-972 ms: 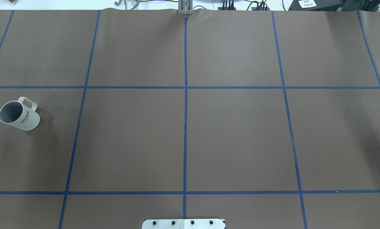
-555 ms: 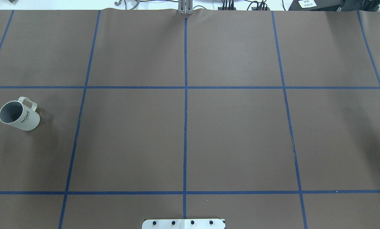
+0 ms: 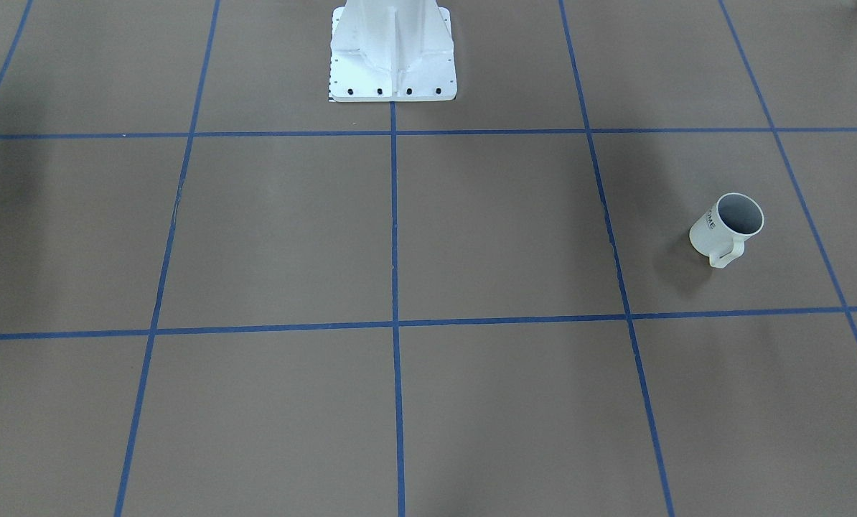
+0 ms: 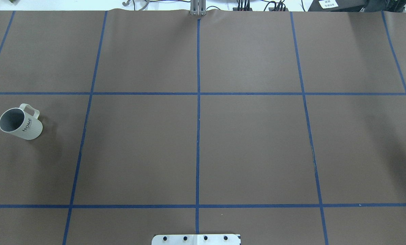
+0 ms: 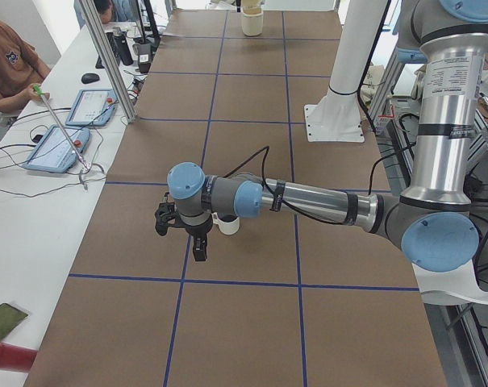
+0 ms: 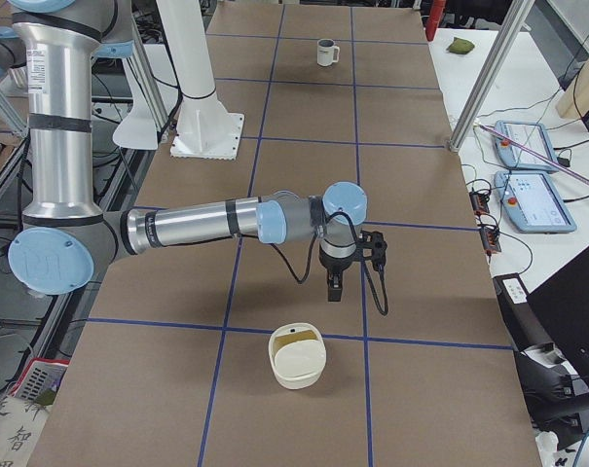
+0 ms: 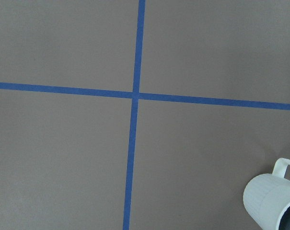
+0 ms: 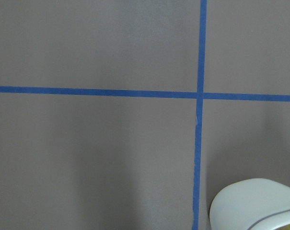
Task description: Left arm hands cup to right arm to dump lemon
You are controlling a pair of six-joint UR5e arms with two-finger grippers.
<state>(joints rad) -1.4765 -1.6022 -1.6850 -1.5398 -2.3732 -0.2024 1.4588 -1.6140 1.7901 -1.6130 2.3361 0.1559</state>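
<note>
Cup stands upright near bench's left edge, about midway along that edge, mouth up, handle pointing toward far side, away from robot. Lemon not seen inside from these views. Left gripper hangs above bench just beside cup, nothing between its fingers; spread or pressed together, cannot tell. Left arm much nearer to cup. Right gripper far off by right end, near white bowl; cannot tell its state either.

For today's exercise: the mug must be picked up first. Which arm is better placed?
Left. Its gripper hangs beside the mug, which stands on the robot's left side; the right gripper is at the table's other end.
</note>
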